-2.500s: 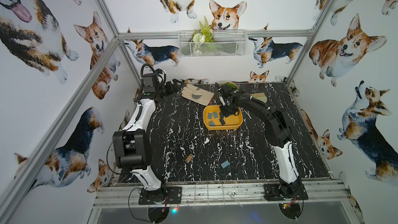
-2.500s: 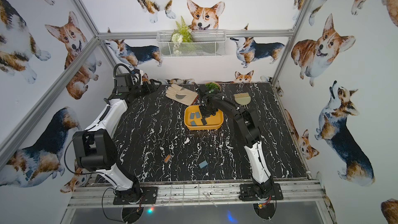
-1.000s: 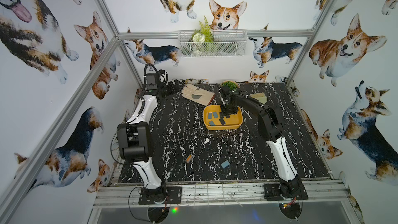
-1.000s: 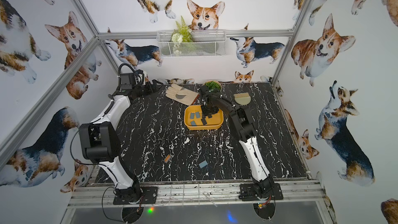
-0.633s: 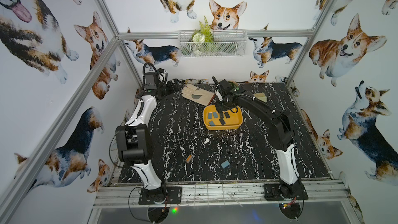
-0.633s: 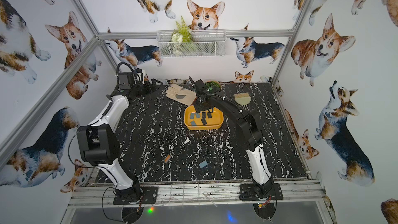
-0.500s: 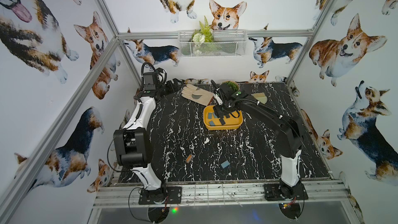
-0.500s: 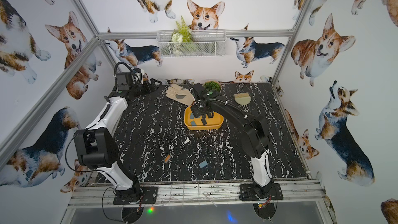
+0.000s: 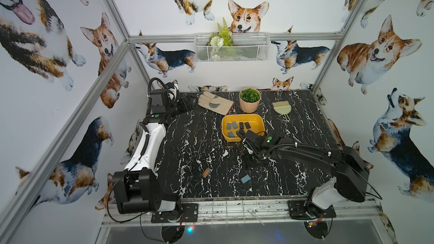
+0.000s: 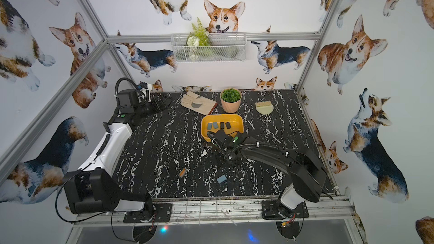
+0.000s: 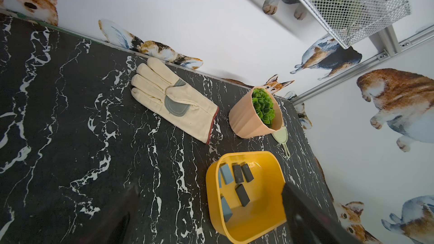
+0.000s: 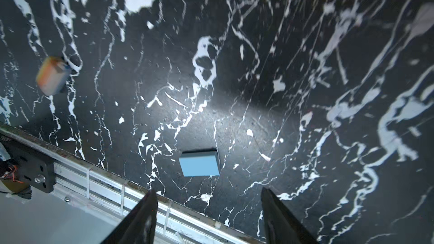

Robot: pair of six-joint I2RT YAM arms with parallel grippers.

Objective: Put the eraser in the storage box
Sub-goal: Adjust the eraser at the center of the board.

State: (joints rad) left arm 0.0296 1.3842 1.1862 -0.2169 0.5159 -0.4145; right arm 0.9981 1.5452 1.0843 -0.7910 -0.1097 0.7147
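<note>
While the blue eraser (image 9: 245, 179) lies lower centre in both top views, the storage box (image 9: 242, 115) sits mid-frame, well apart. Left wrist view: the left pincer (image 11: 209, 191) gapes wide, empty. Right wrist view: the right pincer (image 12: 207, 190) stands open, empty, near the eraser.

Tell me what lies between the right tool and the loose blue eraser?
Nothing: bare black table separates the right tool from the blue eraser, per the right wrist view.
</note>
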